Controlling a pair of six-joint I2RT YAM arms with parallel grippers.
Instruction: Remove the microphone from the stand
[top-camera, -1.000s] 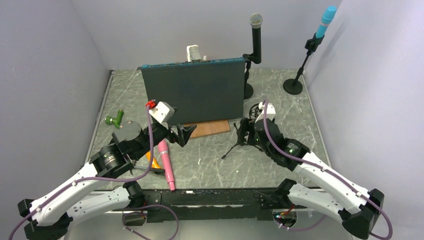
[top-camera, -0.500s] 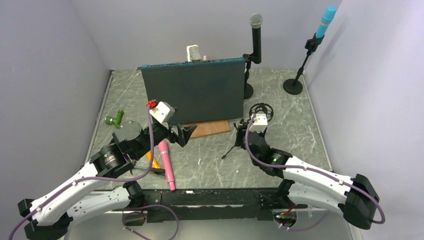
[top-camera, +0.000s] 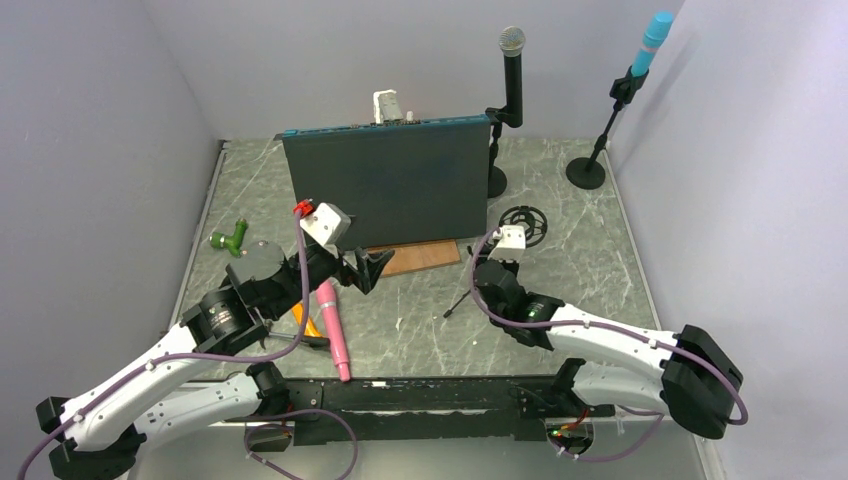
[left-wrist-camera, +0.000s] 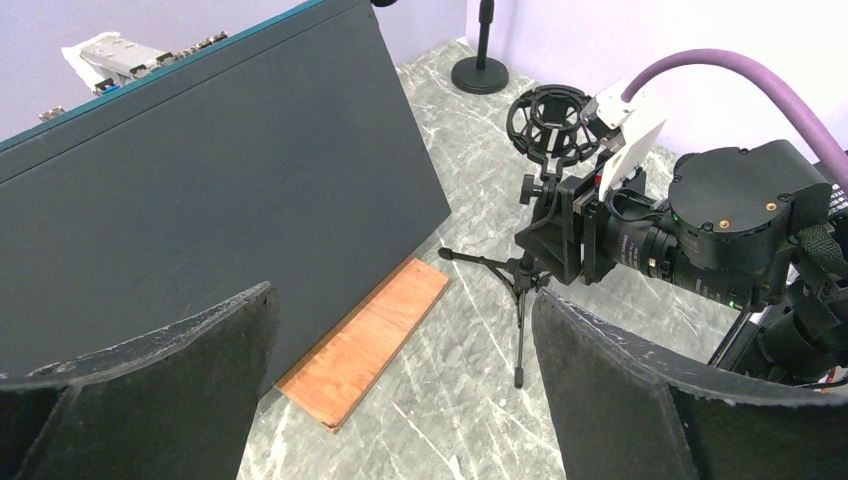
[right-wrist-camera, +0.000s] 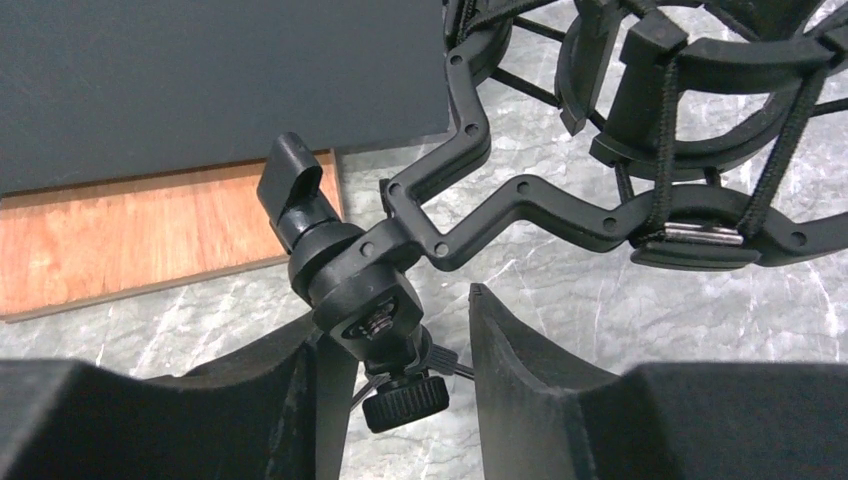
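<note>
The bench (top-camera: 600, 260) carries one dark panel (top-camera: 390, 185), upright beyond both sets of fingers, and one wooden board (top-camera: 420, 257) flat at its foot. There are three stands and three microphones. Two tall stands (top-camera: 603, 135), far beyond the right fingers (right-wrist-camera: 560, 410), hold a black microphone (top-camera: 512, 70) and a blue microphone (top-camera: 652, 45). The small tripod stand (top-camera: 470, 290) has its swivel joint between the right fingers, which are partly apart and not yet clamped. Its shock mount (right-wrist-camera: 690, 150), just past them, is empty. The pink microphone (top-camera: 333, 335) lies on the near side of the left fingers (left-wrist-camera: 640, 400), which are spread wide, holding nothing. For a good grip, centre the joint block and avoid the knob and thin legs, so the stand stays upright.
</note>
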